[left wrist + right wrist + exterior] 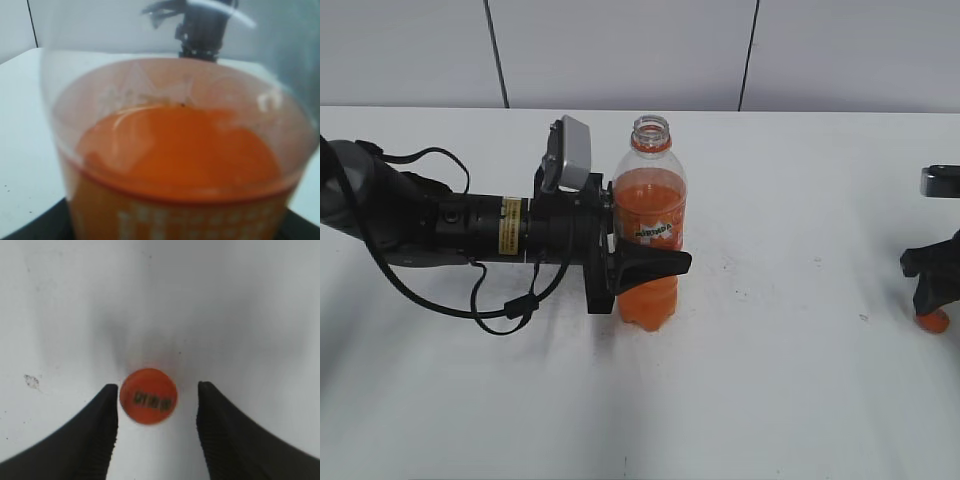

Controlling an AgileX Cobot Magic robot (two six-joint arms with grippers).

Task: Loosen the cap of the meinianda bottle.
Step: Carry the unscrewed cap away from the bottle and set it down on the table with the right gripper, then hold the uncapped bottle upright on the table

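Note:
The meinianda bottle point(649, 225) stands upright at the table's middle, its mouth open with no cap on it, orange neck ring showing. My left gripper point(645, 265) is shut on its labelled body; the bottle fills the left wrist view point(175, 160). The orange cap point(148, 396) lies on the table between the fingers of my right gripper point(157, 405), which is open; the left finger is close to the cap, the right finger stands apart from it. In the exterior view the cap point(932, 321) lies at the far right under my right gripper point(930, 290).
The white table point(780, 390) runs to a grey panelled wall at the back. The left arm's cable point(505, 310) loops over the table at the left. A small dark mark point(31, 381) is on the table near the cap.

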